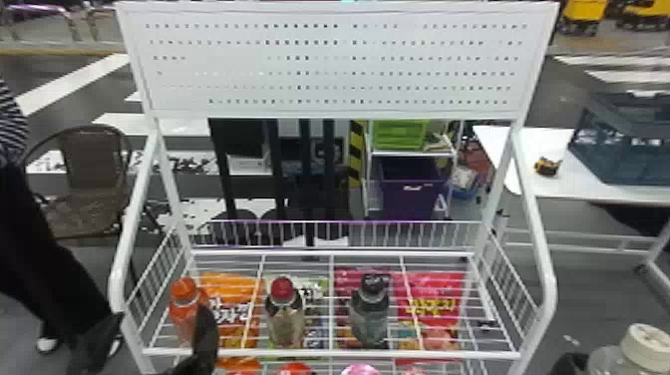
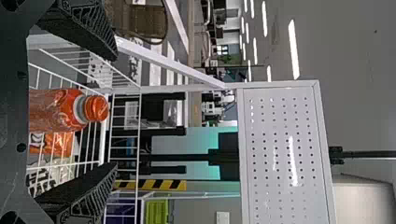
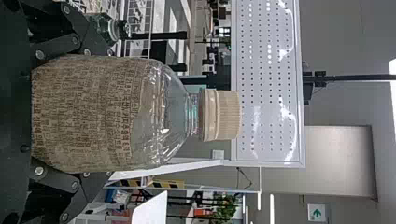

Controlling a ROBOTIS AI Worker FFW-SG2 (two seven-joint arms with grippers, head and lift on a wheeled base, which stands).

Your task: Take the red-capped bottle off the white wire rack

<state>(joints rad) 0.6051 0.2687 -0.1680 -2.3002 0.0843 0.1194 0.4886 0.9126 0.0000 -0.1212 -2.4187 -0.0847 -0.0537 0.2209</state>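
L gripper (image 2: 116, 112) first: fingers spread wide, nothing gripped, orange-capped btl (image 2: 60, 109) lined up w/ the gap. R gripper (image 3: 107, 112) has a cream-capped btl (image 3: 159, 116) clamped b/w its fingers, off the R side of the white wire rack (image 1: 541, 249). And the target, the red-capped btl (image 1: 285, 324), is upright on the shelf, next one R of the orange, no finger on it

Big risk: wrong btl! Go straight in from here & L prob. takes the orange one, caps being close in colour. Shift R too low or too soon, that outer finger could clip the orange btl & tip it. Front rail (image 1: 478, 355) could snag a finger or the btl's base if the lift's too shallow. Also poss. trouble: R swings in w/ its load & bumps L

Further out: dark-capped btl (image 1: 370, 319) across the other side, snack bags (image 1: 433, 304) lying under the wires, rear wire fence (image 1: 399, 222), pegboard (image 1: 329, 55) up top
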